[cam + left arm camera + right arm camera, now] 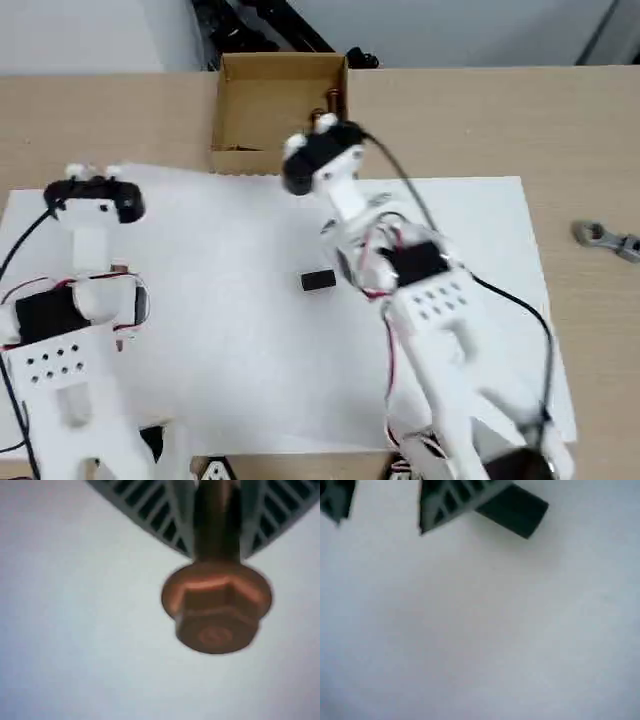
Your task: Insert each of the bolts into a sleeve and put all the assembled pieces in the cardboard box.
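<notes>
A copper bolt point(217, 607) is clamped by its shank in the left gripper point(217, 540), around 9 o'clock on the white sheet point(230, 340). The right gripper point(380, 522) is spread, empty, with the black sleeve point(512, 510) just beside it. The box point(270, 100) is parked at 12 o'clock.

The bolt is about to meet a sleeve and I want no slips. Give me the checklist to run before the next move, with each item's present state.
1. Bolt clamped in the left pincer: ok.
2. Right pincer open: ok.
3. Sleeve between the right pincer's fingers: not ok, it lies outside the gap, beside one finger.
4. Sleeve's bore end free for the bolt: cannot tell.
5. Cardboard box open on top: ok.
</notes>
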Robot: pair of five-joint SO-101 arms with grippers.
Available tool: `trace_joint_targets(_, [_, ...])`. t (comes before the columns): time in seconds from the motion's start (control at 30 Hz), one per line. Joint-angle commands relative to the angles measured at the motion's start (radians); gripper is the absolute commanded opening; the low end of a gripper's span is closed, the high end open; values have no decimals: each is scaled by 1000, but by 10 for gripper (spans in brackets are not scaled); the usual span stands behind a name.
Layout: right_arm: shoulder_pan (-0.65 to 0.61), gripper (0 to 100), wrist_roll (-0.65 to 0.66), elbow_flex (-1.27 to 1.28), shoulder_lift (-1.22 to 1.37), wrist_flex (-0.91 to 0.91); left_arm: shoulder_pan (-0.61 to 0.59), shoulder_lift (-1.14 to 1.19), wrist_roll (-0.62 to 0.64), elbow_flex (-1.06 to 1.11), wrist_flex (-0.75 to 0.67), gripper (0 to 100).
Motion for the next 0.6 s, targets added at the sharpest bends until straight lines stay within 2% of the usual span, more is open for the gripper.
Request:
trace_joint_targets(0.0, [-68, 100, 29, -8, 91, -111, -43, -23, 40, 8, -69, 5])
trace_joint_targets(0.13, [-113, 101, 155, -9, 193, -145, -49, -23, 41, 8, -71, 5])
trace_joint_targets(0.27, [-110, 97, 290, -11, 255, -88, -49, -23, 43, 10, -94, 5])
trace_joint_targets(0.43, [-110, 97, 512, -15, 268, 73, -43, -21, 40, 10, -100, 5])
trace_joint_targets(0.57, [-110, 100, 651, -138, 275, 298, -43, -21, 38, 10, -100, 5])
